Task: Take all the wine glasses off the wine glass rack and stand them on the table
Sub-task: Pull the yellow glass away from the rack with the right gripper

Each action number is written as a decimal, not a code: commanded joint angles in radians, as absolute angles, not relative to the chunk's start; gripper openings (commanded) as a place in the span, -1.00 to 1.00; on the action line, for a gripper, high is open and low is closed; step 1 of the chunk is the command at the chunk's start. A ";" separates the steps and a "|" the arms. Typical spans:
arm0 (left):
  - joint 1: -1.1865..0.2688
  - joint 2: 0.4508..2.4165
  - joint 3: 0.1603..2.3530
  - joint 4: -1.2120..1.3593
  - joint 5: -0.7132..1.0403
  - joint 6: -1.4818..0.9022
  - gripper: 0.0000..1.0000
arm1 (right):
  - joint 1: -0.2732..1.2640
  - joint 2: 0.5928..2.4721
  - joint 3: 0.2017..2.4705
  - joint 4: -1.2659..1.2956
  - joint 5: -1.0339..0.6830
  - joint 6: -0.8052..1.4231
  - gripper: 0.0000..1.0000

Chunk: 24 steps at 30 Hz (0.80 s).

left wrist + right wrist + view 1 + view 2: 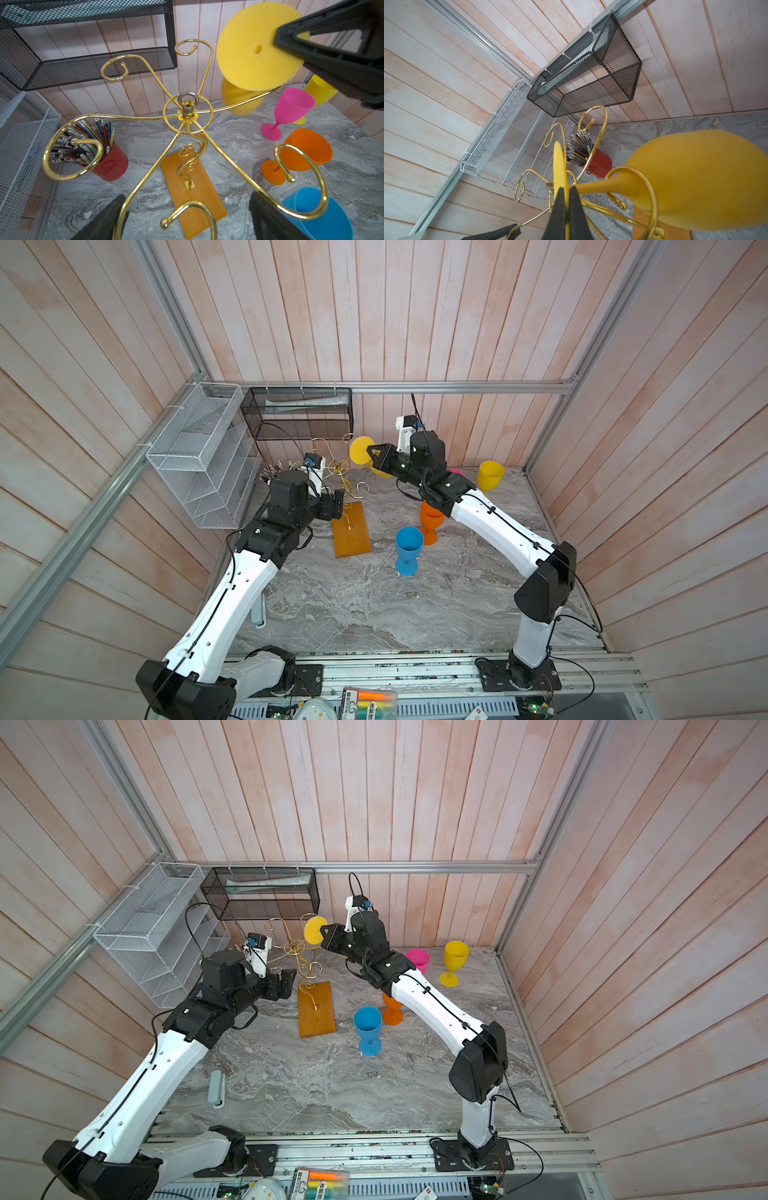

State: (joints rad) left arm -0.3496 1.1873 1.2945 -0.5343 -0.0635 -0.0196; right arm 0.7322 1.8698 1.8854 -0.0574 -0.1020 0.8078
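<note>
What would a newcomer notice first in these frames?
The yellow wine glass hangs foot-up in a scroll arm of the gold wine glass rack at the back of the table, the right gripper shut on its foot disc. The left gripper stands open close to the rack; a blue glass, an orange glass, a pink glass and a second yellow glass stand loose to its right.

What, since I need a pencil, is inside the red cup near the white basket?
The red cup is packed with pencils, eraser ends up. Its floor is covered by them, and a gold curl of the wine glass rack crosses part of the bundle.
</note>
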 commanded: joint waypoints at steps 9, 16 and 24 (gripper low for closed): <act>-0.359 1.192 1.288 -0.521 -0.055 -0.031 0.86 | 0.744 1.827 1.864 -0.020 -0.135 0.827 -1.00; -0.358 1.203 1.293 -0.528 -0.062 -0.032 0.86 | 0.741 1.803 1.856 -0.003 -0.142 0.827 -1.00; -0.359 1.207 1.297 -0.532 -0.064 -0.034 0.86 | 0.737 1.781 1.852 0.029 -0.171 0.848 -1.00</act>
State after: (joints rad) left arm -0.3496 1.2011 1.2945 -0.5343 -0.0711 -0.0235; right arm 0.7303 1.8359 1.8484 -0.0437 -0.1162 0.8375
